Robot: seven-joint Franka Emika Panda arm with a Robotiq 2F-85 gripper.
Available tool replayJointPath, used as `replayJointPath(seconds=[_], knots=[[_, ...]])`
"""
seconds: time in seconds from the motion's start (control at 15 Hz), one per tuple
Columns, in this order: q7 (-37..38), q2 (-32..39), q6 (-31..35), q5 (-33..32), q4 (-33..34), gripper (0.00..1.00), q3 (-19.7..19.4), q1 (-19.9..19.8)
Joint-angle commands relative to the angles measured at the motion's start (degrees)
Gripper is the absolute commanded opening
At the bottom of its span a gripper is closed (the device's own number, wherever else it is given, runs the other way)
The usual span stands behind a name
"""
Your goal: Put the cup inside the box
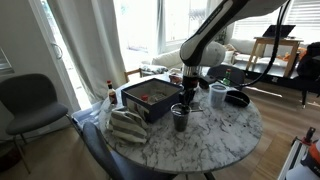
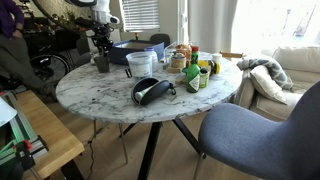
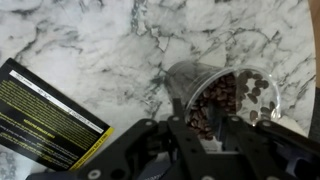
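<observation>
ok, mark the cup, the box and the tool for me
cup (image 1: 180, 121): in an exterior view, on its side wall.
box (image 3: 45, 118): wrist view, on the black printed panel.
tool (image 1: 186, 98): in an exterior view, midway between the fingertips, just above the cup.

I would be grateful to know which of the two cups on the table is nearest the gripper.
The dark cup, filled with brown pieces in the wrist view, stands directly beneath the gripper. The pale cup stands farther off to the side.

Nothing legible; yellow print on the box (image 3: 48, 118) is blurred.
</observation>
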Motion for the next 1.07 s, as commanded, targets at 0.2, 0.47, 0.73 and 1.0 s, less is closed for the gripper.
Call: replayJointPath(seconds=[0.2, 0.47, 0.73, 1.0], knots=[[-0.1, 1.2, 0.5, 1.1, 1.1, 0.00, 0.8, -1.3], [-2.8, -0.4, -2.9, 7.5, 1.6, 0.01, 1.1, -2.7], [-3.4, -0.8, -4.0, 10.3, 2.0, 0.05, 0.5, -2.6], [-4.5, -3.4, -7.0, 12.4, 2.4, 0.05, -0.2, -3.0]])
